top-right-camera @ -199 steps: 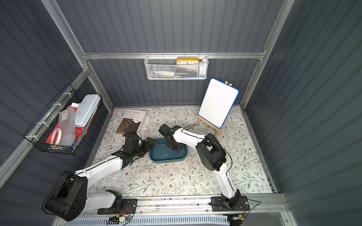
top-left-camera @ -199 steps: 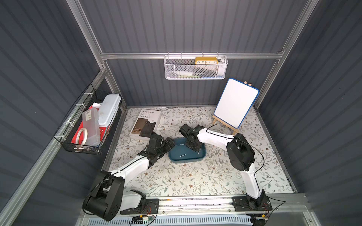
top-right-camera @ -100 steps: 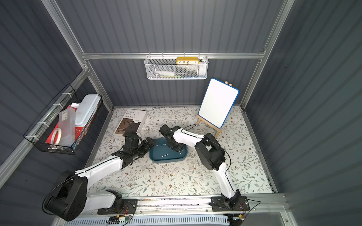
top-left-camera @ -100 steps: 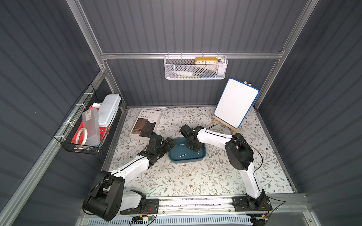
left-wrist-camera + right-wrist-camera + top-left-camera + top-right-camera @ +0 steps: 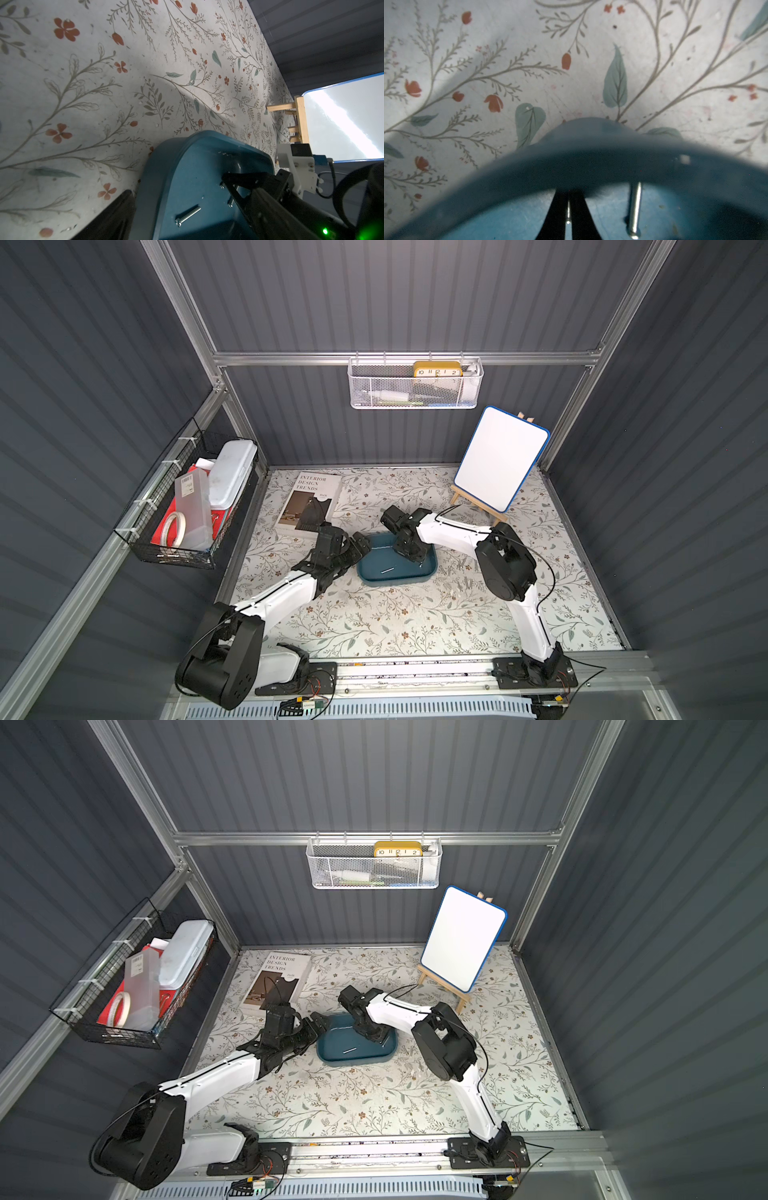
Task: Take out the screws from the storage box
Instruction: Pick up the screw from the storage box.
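Floral-print table (image 5: 374, 626), dark ribbed walls all round. The teal box (image 5: 394, 581) is set mid-table. Three screws are counted inside it. One (image 5: 568, 216) is pinched between the clenched tips of the right claw (image 5: 415, 559), close under a rounded corner of the wall. A second (image 5: 634, 209) lies just beside it, and a third (image 5: 387, 571) lies apart on the box floor. Further screws (image 5: 458, 568) are laid on the table beside the box, on the right arm's side. The left claw (image 5: 360, 546) is spread wide above the box's left end; contact with the wall cannot be confirmed.

Judgement: the shank is thin and the hold slight, so a slow, straight lift is advised. Wall and neighbouring screw are to be cleared before any sideways travel. The box is best steadied, lest it be dragged.
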Motion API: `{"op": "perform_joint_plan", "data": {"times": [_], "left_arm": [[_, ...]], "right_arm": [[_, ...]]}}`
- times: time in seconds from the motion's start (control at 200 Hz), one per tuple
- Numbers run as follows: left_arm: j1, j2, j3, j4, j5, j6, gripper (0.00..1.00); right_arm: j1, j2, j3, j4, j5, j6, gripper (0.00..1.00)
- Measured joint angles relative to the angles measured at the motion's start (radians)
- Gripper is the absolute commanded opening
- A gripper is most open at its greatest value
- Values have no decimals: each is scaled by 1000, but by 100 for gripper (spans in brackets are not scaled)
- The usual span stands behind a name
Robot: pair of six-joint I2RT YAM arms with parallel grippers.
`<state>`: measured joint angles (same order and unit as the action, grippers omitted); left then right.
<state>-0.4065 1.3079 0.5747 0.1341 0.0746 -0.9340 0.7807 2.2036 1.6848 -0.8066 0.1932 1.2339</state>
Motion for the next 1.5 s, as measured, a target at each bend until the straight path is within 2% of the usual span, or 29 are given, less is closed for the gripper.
{"op": "perform_joint_plan", "data": {"times": [0.625,1.111,1.501], "left_arm": [[0,0,0,-1,0,3,92],[0,-14,0,-29,-8,8,92],[0,-38,12,-54,-23,14,92]], "right_arm": [[-1,-14,16,18,17,-125,6],[6,-132,-14,36,18,-159,7],[6,-272,-119,25,52,-207,7]]}}
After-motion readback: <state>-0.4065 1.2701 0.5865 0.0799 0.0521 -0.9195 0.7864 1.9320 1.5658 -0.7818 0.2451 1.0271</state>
